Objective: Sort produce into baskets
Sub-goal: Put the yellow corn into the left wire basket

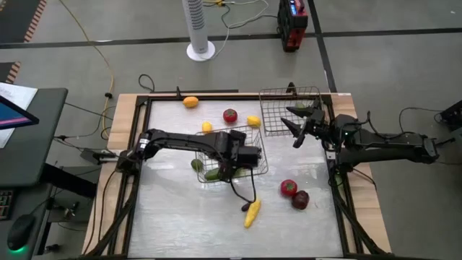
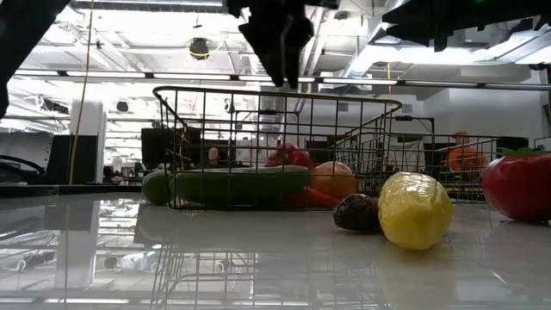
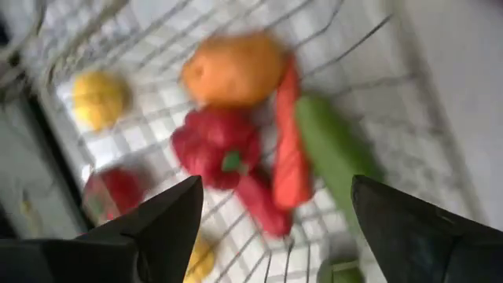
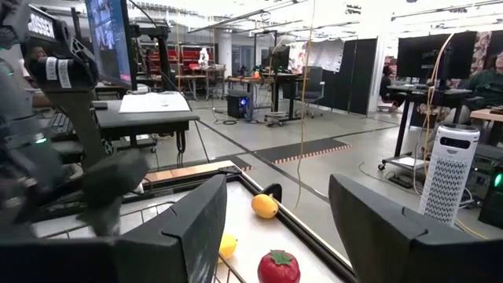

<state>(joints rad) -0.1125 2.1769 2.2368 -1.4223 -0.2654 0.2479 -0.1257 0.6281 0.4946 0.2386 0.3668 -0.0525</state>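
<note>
The left gripper point(image 3: 271, 228), fingers spread wide and empty, hovers directly above the near basket point(image 1: 258, 149) holding sorted produce point(image 3: 224, 145), apparently positioned there for release, while the right gripper point(image 1: 297, 130) waits open.

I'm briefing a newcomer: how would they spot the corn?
Start at the wire basket under the left gripper mid-table. Nearer the table's front edge lies the corn, on bare tabletop with a small dark piece at its end. It is long and yellow, unlike the two round reddish pieces to its right.
</note>
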